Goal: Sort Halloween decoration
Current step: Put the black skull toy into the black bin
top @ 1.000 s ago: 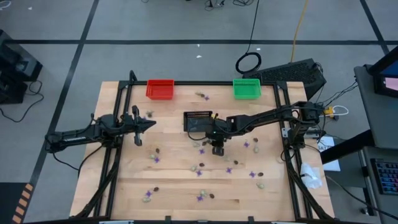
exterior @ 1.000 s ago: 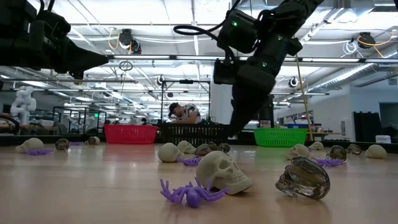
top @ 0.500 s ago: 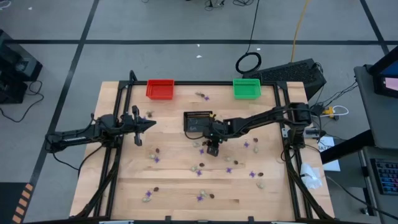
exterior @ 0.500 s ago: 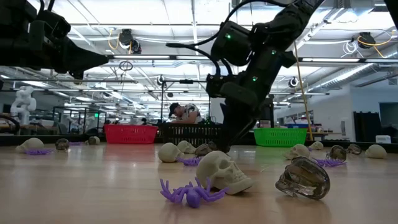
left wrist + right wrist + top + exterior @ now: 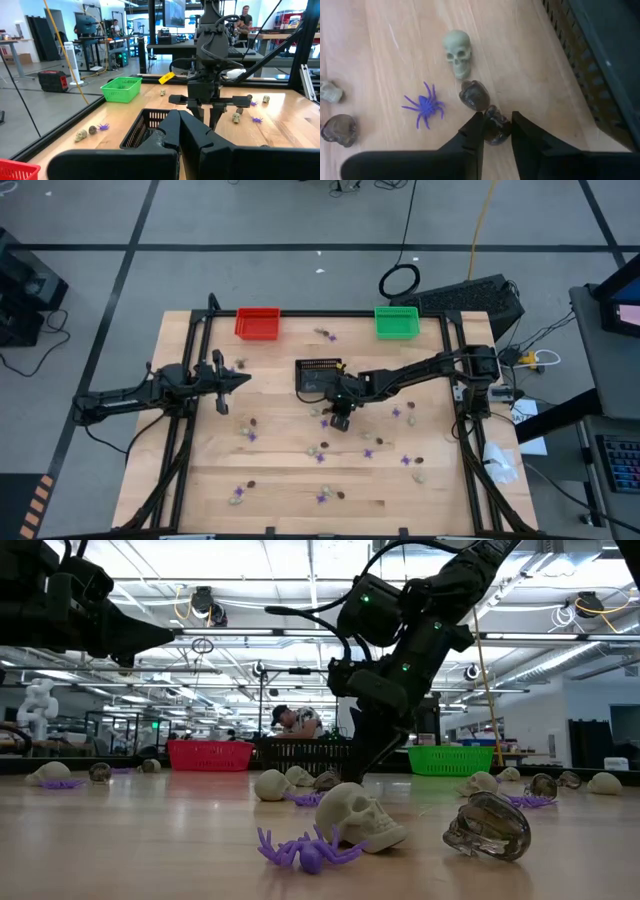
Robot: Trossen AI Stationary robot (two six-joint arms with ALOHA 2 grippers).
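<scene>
Dark skull sits between the two fingers of the right claw, low centre of the right wrist frame, on the worktop beside the black basket; fingers close on either side of it, but whether they have bitten cannot be told. A second dark skull touches or nearly touches the first, just beyond the fingertips; a pale skull beyond that, purple spider to the side. Risks, as judged: the neighbour may be nudged or dragged up with the pick; the skull is small and rounded, so a shallow pinch could squirt it out or drop it on the lift; a finger may scrape the worktop. In the high frame the right claw is mid-worktop, below the black basket; trinkets there are specks, kinds hard to tell. Red basket and green basket lie along the top edge; which kind goes where is not shown. Left claw waits at centre left, fingers together, empty. The basket's inside is hidden in the wrist frame.
</scene>
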